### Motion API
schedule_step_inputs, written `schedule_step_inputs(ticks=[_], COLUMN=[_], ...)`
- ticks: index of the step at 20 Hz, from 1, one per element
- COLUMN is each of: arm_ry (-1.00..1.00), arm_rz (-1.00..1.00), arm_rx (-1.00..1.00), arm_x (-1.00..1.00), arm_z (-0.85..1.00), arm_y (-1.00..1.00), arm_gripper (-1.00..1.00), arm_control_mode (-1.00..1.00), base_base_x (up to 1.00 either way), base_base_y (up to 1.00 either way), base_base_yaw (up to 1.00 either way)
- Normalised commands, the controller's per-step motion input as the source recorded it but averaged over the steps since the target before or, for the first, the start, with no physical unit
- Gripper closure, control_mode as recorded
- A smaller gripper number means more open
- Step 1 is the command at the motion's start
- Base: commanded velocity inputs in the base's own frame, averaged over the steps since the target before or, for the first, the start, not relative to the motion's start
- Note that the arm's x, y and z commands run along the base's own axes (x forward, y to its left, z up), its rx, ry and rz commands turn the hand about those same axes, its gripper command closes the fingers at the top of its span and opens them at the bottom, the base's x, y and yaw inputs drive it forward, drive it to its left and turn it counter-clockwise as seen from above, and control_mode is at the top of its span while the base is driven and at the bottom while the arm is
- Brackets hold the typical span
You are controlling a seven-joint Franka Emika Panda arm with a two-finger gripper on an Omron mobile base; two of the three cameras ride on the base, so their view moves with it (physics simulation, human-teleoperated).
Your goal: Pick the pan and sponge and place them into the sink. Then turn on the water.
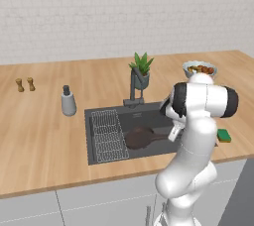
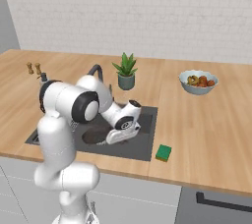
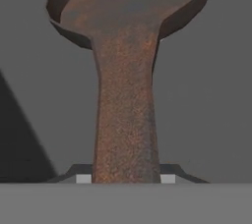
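Hand view, nearest: the gripper is clamped on the long handle of the pan, one fingertip on either side of it; the handle runs up the middle to the round brown bowl, with the dark floor of the sink behind. Left base view: the white arm reaches down over the counter's front edge into the sink, and the pan lies inside the basin just beside the wire grid rack, its handle pointing toward the hand. Right base view: the pan shows as a dark disc in the basin, partly hidden by the arm. The sponge, green over yellow, lies on the wooden counter beside the sink's right end, apart from the basin. Behind the basin stands the faucet, with a potted plant just beyond it. A grey dispenser bottle stands left of the sink; two small brown shakers stand farther left. A pale bowl of fruit sits far right, toward the white brick wall
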Motion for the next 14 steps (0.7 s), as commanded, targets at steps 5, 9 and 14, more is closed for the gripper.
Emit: schedule_step_inputs(ticks=[5,9,14], arm_ry=[0.0,0.0,-0.03], arm_rz=[0.04,0.0,0.0], arm_rx=[0.0,0.0,-0.09], arm_x=[0.62,0.21,0.0], arm_z=[-0.15,-0.29,-0.53], arm_y=[-0.03,-0.12,-0.01], arm_gripper=[1.0,1.0,1.0], arm_control_mode=[-1.0,-1.0,-1.0], base_base_x=[0.0,0.0,0.0], base_base_y=[0.0,0.0,0.0], base_base_yaw=[0.0,0.0,0.0])
